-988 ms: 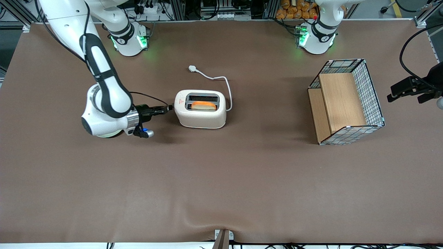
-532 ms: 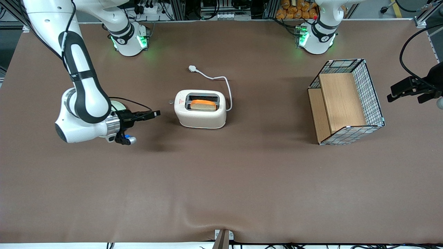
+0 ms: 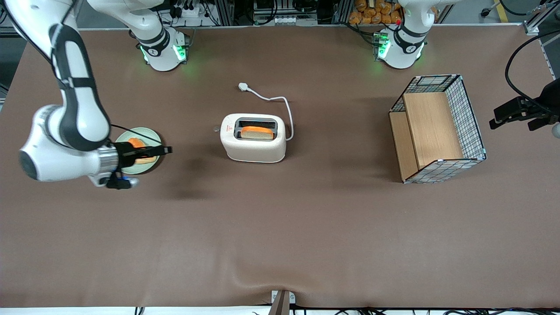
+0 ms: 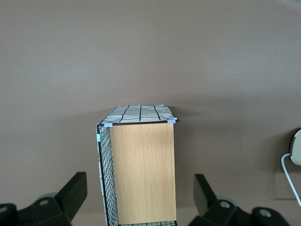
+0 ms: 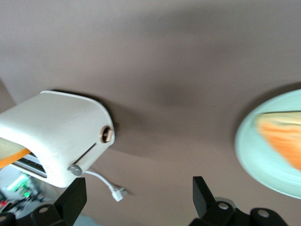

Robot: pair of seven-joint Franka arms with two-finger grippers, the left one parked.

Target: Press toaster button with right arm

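From my seat, the gripper above the plate hides most of the bread there; in the wrist view that plate is blurred and cut by the edge, and the toaster runs off frame

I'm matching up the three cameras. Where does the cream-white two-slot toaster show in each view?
Front view: cream-white two-slot toaster mid-table, toward the parked arm from the black gripper above the pale green plate.
Right wrist view: toaster, button end facing the camera.
Left wrist view: only a pale sliver at the edge, probably it.
Shared landmark: its white cord.
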